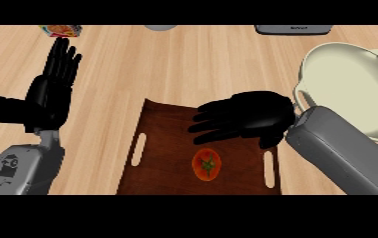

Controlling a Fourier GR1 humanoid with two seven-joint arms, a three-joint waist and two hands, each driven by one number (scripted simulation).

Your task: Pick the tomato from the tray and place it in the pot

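A red tomato (207, 165) with a green stem lies on the dark brown tray (166, 142), near the tray's middle. My right hand (247, 117) hovers over the tray just behind the tomato, palm down, fingers spread toward the left, open and holding nothing. The cream pot (343, 74) stands at the right edge of the counter, right of the tray; my right forearm crosses in front of it. At the left side my left hand (55, 79) rests open with fingers up, away from the tray.
A colourful packet (62, 30) lies at the far left back edge. A grey round object (161, 27) and a dark appliance (291, 29) sit along the back. Bare wooden counter (184, 62) stretches between the tray and the back.
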